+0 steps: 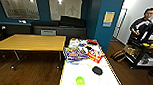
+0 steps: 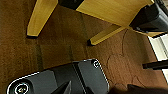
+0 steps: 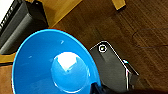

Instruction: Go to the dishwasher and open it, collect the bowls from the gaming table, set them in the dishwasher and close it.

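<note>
Head view: lime-green bowl (image 1: 80,81) sits near end of gaming table (image 1: 68,77), not collected; blue bowl (image 3: 53,62) apparently gripped by right gripper (image 3: 96,87), fingers hidden; left gripper (image 2: 76,90) state can't tell; dishwasher loading left.

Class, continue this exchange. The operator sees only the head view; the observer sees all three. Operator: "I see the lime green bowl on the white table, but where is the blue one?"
Observer: In the right wrist view the blue bowl hangs above the brown floor with its rim at the right hand, so it looks held.
Operator: Is anything inside it?
Observer: No. The right wrist view looks straight into it, and the inside is bare apart from a bright reflection.
Operator: What is under the left arm?
Observer: The left wrist view looks down on the brown floor and the light wooden legs of a table.
</note>
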